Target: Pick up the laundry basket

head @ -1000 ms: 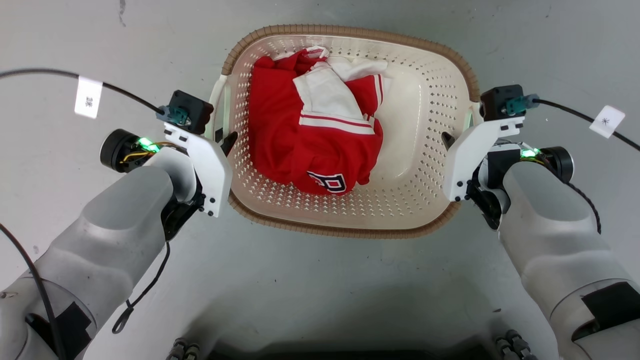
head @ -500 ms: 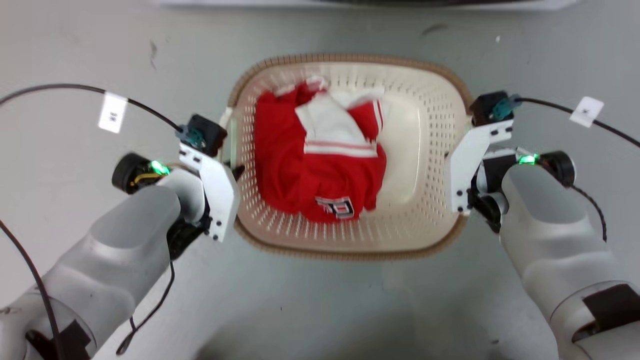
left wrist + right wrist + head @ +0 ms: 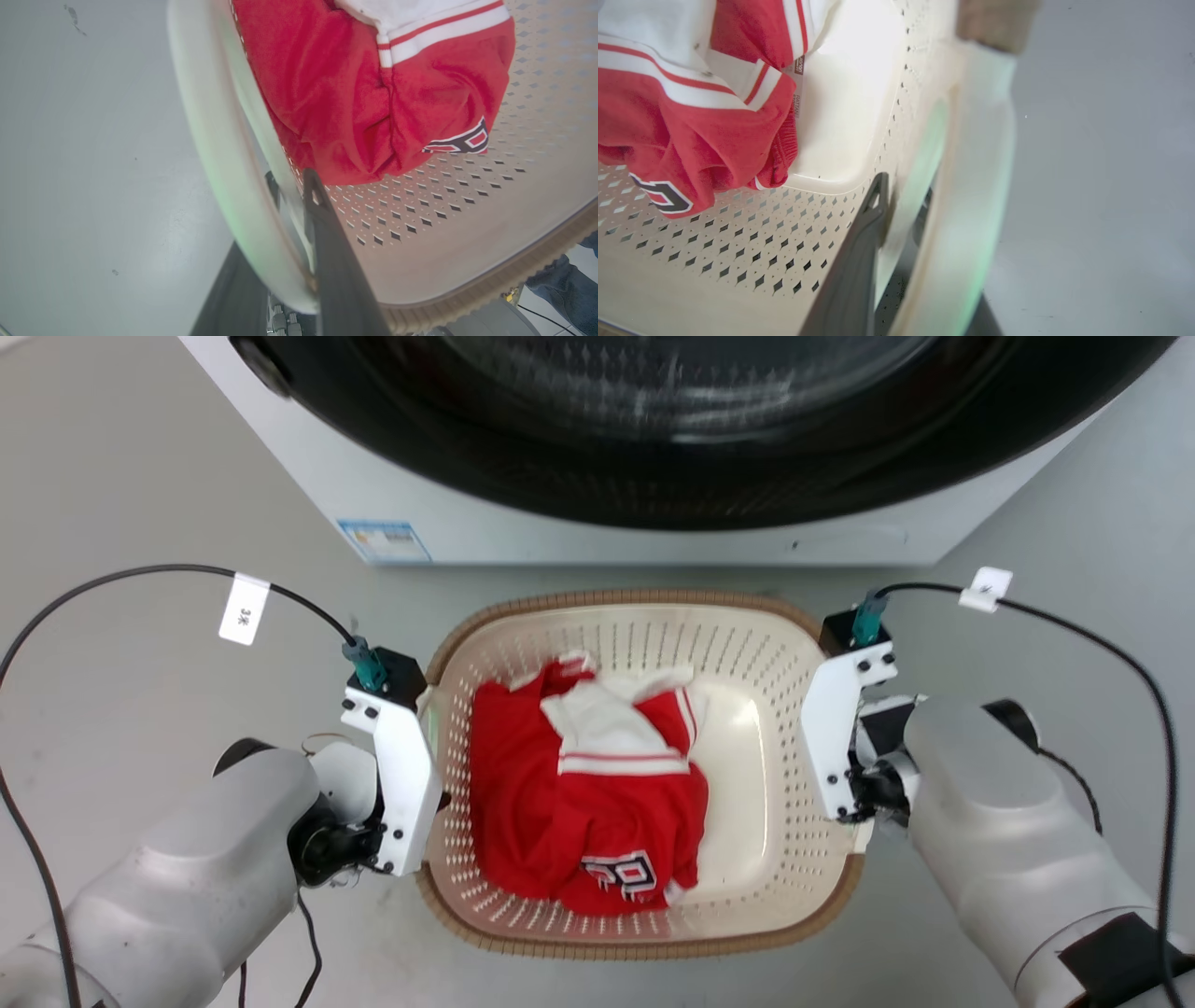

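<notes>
Washing machine point(image 3: 597, 537): stands just beyond the far rim of the laundry basket, door closed.

Laundry basket point(image 3: 644, 947): sits level between the two arms. It has left the floor.

Red and white garment point(image 3: 579, 803): lies bunched inside the basket, toward its left wall.

Left gripper point(image 3: 292, 186): at the basket's left side, clamped on the white left handle point(image 3: 210, 163), with one finger inside the perforated wall and one outside.

Right gripper point(image 3: 901, 196): at the basket's right side, clamped likewise on the right handle point(image 3: 971, 186).

Assessment: approach and grasp are complete on both sides. The basket has been lifted evenly. Unequal raising would tip the basket and shift the garment.
</notes>
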### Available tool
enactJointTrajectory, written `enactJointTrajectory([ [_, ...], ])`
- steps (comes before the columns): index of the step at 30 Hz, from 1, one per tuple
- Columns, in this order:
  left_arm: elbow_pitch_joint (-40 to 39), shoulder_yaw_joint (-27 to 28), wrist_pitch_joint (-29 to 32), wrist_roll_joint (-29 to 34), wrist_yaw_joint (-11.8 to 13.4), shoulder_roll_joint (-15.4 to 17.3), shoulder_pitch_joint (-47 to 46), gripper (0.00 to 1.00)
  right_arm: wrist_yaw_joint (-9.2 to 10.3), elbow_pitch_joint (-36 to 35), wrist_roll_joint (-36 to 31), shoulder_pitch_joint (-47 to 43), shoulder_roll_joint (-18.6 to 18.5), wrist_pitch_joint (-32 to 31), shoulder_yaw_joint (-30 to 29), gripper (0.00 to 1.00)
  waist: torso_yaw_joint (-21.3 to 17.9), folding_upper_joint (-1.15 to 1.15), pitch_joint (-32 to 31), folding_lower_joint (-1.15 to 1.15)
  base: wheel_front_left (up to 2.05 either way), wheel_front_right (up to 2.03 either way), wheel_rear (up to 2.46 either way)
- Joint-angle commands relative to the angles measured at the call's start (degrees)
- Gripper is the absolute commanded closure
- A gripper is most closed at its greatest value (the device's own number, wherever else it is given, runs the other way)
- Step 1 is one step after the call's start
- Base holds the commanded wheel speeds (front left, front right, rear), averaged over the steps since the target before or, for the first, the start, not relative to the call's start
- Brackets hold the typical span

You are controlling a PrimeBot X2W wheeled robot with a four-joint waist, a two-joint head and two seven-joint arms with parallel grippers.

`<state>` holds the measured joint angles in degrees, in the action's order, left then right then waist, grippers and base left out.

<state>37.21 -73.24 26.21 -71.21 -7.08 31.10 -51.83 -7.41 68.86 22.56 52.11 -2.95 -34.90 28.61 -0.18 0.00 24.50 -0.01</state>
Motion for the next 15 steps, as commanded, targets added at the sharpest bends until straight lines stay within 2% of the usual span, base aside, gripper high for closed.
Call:
enactJointTrajectory([
  [1,-0.62,-0.23,0.74,0.08,-0.64,0.34,0.92,1.0,-0.14,-0.5,0.12,-0.41,0.13,-0.46,0.6,1.0,-0.35,0.0,-5.33,0.01,0.0,0.0,0.0],
  [8,-2.97,-0.25,6.08,-1.52,-0.66,1.21,2.78,1.0,-0.14,-1.54,2.76,-1.68,0.09,-6.61,3.71,1.0,-0.75,0.0,-11.82,0.01,0.0,0.0,0.0],
  [15,-4.51,-0.24,11.19,-3.08,-0.67,1.42,3.73,1.0,-0.15,-3.65,8.0,-3.16,0.3,-12.31,5.29,1.0,-0.9,0.0,-15.68,0.01,0.0,0.0,0.0],
])
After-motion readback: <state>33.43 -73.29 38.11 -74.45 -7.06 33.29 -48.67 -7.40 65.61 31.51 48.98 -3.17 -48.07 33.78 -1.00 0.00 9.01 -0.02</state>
